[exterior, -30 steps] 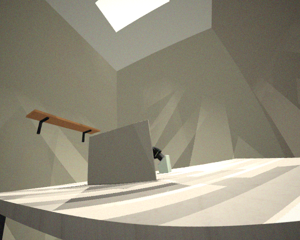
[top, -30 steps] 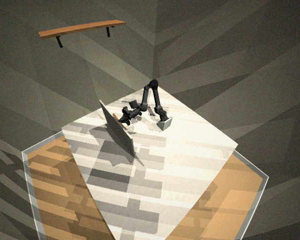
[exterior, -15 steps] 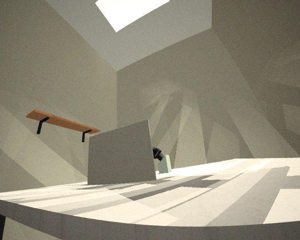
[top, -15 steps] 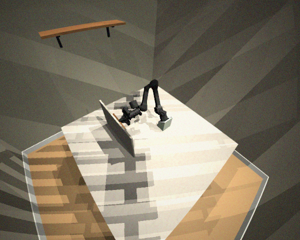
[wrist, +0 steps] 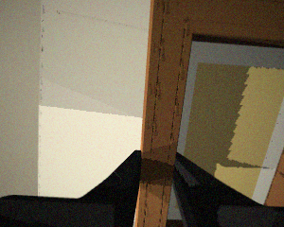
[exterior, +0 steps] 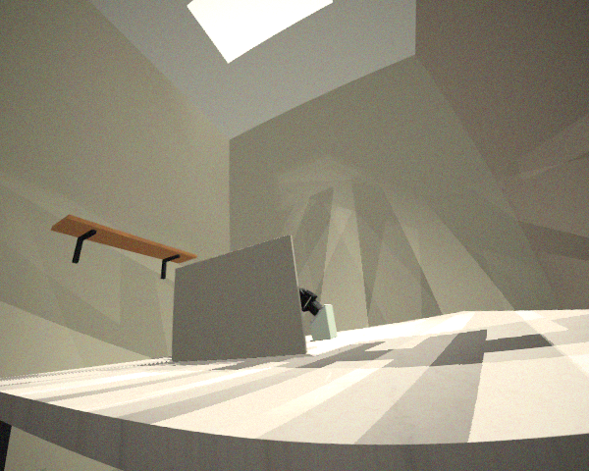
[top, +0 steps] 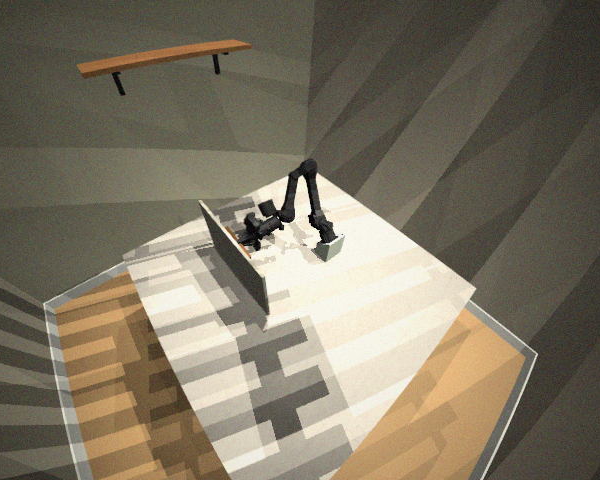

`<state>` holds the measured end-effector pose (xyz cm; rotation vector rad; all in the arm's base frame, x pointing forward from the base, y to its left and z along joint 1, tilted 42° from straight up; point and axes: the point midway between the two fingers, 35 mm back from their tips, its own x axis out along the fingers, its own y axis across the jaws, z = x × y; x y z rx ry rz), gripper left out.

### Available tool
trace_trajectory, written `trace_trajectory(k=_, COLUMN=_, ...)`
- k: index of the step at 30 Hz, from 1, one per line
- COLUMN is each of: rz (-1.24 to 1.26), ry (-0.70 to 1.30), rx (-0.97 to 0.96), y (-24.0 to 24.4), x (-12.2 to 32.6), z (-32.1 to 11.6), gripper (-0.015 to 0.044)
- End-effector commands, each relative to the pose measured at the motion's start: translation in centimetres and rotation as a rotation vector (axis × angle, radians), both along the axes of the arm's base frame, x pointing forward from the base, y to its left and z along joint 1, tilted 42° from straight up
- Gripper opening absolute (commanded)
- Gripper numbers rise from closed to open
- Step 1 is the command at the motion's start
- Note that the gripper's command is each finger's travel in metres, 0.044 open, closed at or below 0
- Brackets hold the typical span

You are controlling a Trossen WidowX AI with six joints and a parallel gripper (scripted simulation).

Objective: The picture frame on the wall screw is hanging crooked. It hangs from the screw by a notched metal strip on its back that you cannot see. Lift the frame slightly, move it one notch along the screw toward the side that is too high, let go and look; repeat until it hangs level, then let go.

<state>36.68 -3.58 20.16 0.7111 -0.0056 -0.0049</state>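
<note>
Frame: the brown frame [top: 230, 233] [wrist: 166, 71] was at the arm's side of the panel [top: 238, 263] [exterior: 239, 304] [wrist: 95, 57], seen from above as a thin strip of wood along that face.
Hand: the hand [top: 240, 241] [wrist: 155, 157] was pinching one side bar of the frame, low in the wrist view, with one black finger on the outer side and the other on the side toward the picture.
Picture: the picture [wrist: 213, 104] was a yellow and olive area inside a grey border, partly cut off by the view's right edge.
Screw: hidden from sight; whether the frame hung level could not be told.
Arm: the black arm [top: 313, 196] [exterior: 310, 301] rose from a pale green block [top: 328, 250] [exterior: 324, 324], bent at a high elbow and came down toward the panel.
Panel: it stood upright on the worktop [top: 393, 289] [exterior: 386, 405], its plain grey back toward the exterior view, hiding frame and hand there.
Shelf: a wooden shelf [top: 166, 54] [exterior: 127, 241] sat on two black brackets on the room wall, well apart from the arm.
Light: angular patches of light and shadow crossed the worktop, and a shadow lay over the pinched bar.
</note>
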Motion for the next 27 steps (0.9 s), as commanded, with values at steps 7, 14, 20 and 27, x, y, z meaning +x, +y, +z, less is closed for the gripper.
trace_trajectory(k=7, rz=0.011, ry=-0.01, rx=0.002, y=0.5, x=0.01, z=0.47, gripper=0.0)
trace_trajectory(k=14, rz=0.011, ry=-0.01, rx=0.002, y=0.56, x=0.01, z=0.53, gripper=0.0)
trace_trajectory(k=20, rz=0.011, ry=-0.01, rx=0.002, y=0.57, x=0.01, z=0.53, gripper=0.0)
trace_trajectory(k=27, rz=0.011, ry=-0.01, rx=0.002, y=0.48, x=0.01, z=0.45, gripper=0.0)
